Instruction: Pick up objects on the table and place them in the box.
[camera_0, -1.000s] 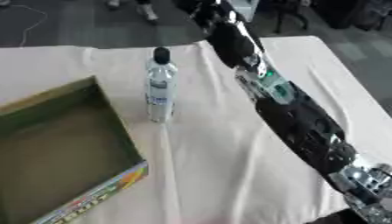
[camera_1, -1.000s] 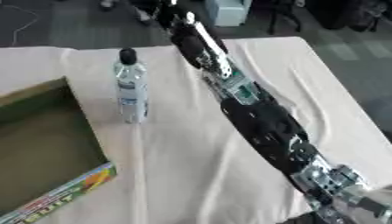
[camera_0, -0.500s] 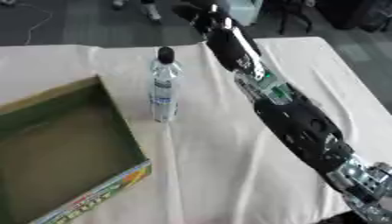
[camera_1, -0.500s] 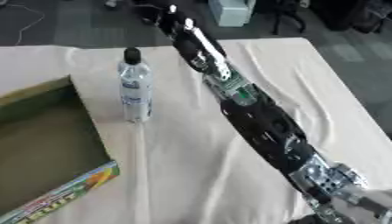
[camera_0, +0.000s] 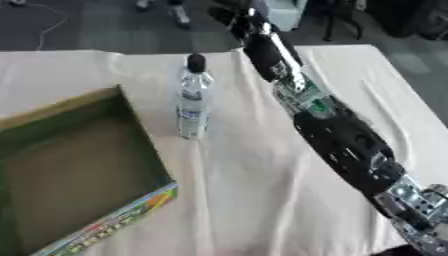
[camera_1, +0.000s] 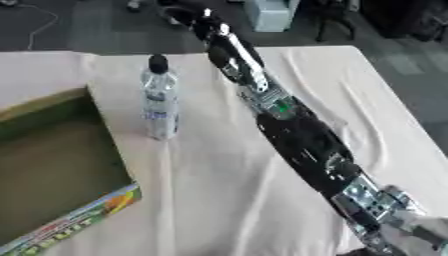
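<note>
At about eight o'clock in the left eye view, nearest the camera, an open cardboard box (camera_0: 79, 165) is seen lying on the table; its inside is dull green-brown and empty, and its near rim is printed in bright colours. The table (camera_0: 236, 200) is covered by a cream cloth that is lightly creased. From the five o'clock corner the right arm (camera_0: 341, 145) is stretched diagonally across the cloth toward twelve o'clock; its black and silver links pass to the right of the bottle without touching it. A clear plastic water bottle (camera_0: 193, 97) with a black cap is stood upright on the cloth at about eleven o'clock of centre, just beyond the box's far right corner and apart from it. The right hand (camera_1: 188, 12) is found at the far end of the arm, past the table's far edge over the dark floor; it is blurred, and whether its fingers are spread or curled cannot be told. The left hand is shown in neither view.
</note>
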